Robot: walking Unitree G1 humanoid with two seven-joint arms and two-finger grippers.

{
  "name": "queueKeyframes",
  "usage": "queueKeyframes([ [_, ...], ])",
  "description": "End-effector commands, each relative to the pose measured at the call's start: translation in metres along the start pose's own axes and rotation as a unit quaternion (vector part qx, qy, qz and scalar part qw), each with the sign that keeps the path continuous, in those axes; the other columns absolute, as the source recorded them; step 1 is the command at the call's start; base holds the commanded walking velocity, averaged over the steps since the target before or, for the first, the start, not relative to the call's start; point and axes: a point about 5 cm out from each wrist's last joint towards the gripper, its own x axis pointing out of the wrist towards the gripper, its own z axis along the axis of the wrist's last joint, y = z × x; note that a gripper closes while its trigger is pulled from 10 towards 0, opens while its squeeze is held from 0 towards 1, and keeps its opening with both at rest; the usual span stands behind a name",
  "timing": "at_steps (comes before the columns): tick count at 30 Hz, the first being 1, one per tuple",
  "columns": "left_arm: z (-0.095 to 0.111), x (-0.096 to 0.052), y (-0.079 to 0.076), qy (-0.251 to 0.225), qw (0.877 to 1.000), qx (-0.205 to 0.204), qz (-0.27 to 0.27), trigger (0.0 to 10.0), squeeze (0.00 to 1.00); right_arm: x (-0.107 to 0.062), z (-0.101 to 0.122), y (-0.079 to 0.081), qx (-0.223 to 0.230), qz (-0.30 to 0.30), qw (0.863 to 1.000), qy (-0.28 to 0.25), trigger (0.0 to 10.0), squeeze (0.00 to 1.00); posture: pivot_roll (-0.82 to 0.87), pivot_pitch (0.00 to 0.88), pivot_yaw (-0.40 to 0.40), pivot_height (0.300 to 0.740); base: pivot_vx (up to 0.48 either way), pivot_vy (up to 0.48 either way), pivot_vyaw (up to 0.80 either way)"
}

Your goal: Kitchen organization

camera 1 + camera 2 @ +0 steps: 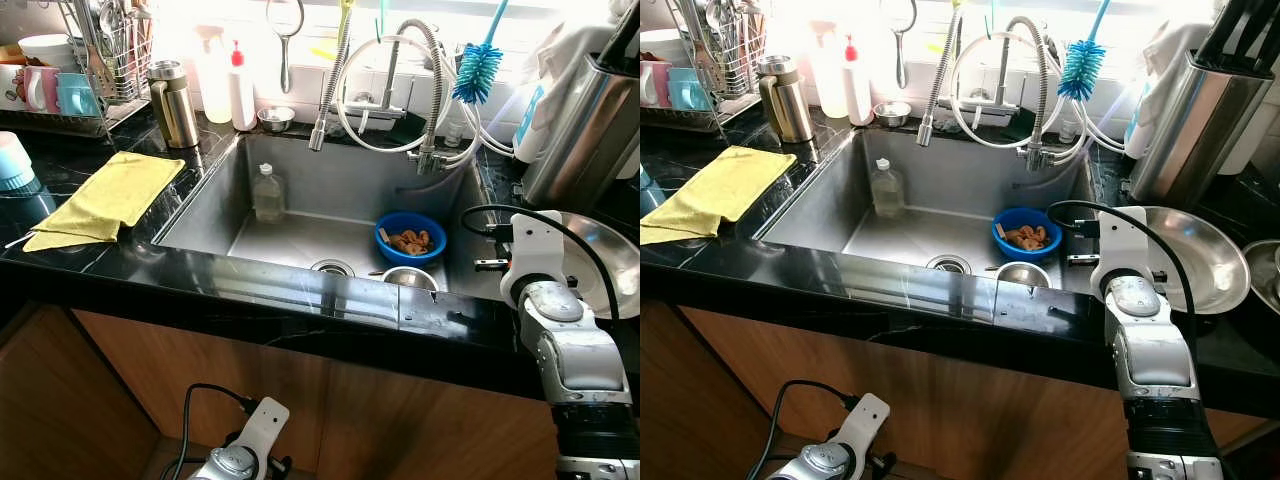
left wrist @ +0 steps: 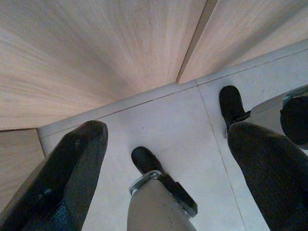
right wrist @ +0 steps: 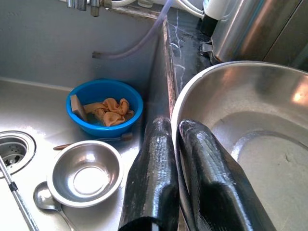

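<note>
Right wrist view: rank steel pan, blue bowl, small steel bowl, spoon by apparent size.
1. Steel pan, largest, though nearest the camera and gripped at its rim by the right tool.
2. Blue bowl and small steel bowl: look alike.
3. Spoon, smallest.

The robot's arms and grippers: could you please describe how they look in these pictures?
Each arm has silver-grey metal segments with a white bracket at the wrist and a black cable looping out of it, as seen on the right arm and left arm. The right gripper and left gripper each have two long, rounded black fingers with a slightly textured surface.
</note>
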Motion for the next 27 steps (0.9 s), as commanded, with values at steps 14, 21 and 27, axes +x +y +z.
queueKeyframes([
  [14,-0.001,0.000,0.000,0.001,1.000,-0.001,-0.002,10.0,0.00,-0.004,0.021,0.019,-0.013,0.064,0.995,-0.080,10.0,0.00,0.04,0.000,-0.062,0.736,0.000,0.000,0.00],
  [21,-0.001,0.000,-0.001,0.001,1.000,-0.003,0.000,10.0,0.00,-0.012,0.044,0.034,-0.018,0.129,0.978,-0.162,10.0,0.00,0.04,0.000,-0.064,0.736,0.000,0.000,0.00],
  [27,-0.001,0.000,-0.001,0.001,1.000,-0.004,0.000,10.0,0.00,-0.023,0.052,0.050,-0.035,0.200,0.956,-0.211,10.0,0.00,0.04,0.000,-0.066,0.736,0.000,0.000,0.00],
])
